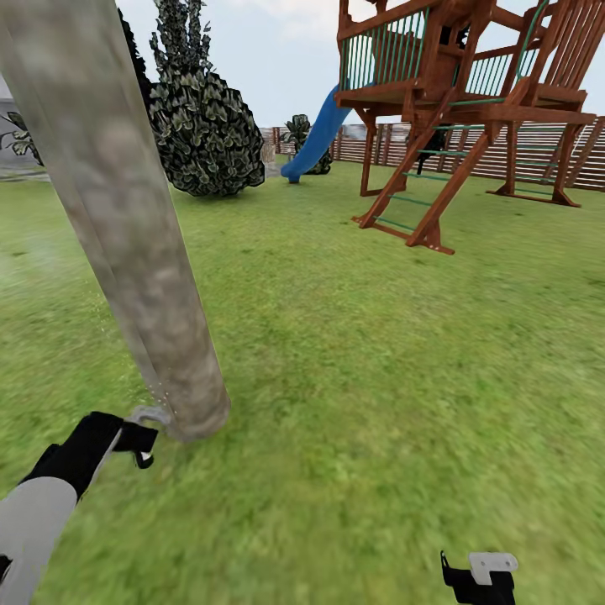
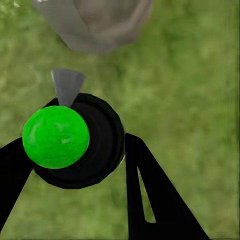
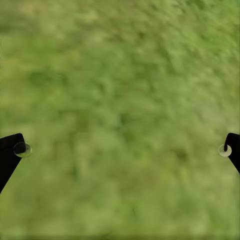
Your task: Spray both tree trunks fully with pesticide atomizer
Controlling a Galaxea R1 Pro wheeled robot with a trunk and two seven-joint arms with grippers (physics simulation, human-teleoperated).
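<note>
A thick pale grey-brown tree trunk [image 1: 126, 235] leans across the left of the head view, its base meeting the garden lawn [image 1: 353, 370]. My left gripper [image 1: 139, 441] is at that base, shut on the pesticide atomizer [image 1: 149, 415]. In the left wrist view the pesticide atomizer [image 2: 102, 145] is a black round body with a green ball and a grey nozzle, pointing at the tree trunk [image 2: 95, 25]. It sits between the black fingers [image 2: 155, 195] of my left gripper [image 2: 80, 145]. A few whitish pesticide specks [image 1: 156, 389] dot the bark low down. My right gripper [image 1: 479, 580] [image 3: 120, 150] is open over bare grass.
A brown wooden play tower [image 1: 454, 92] with a ladder and a blue slide [image 1: 315, 139] stands at the back right. A dark conifer [image 1: 202, 118] grows behind the trunk. A slatted fence [image 1: 521, 151] closes the far side. Open grass spreads to the right.
</note>
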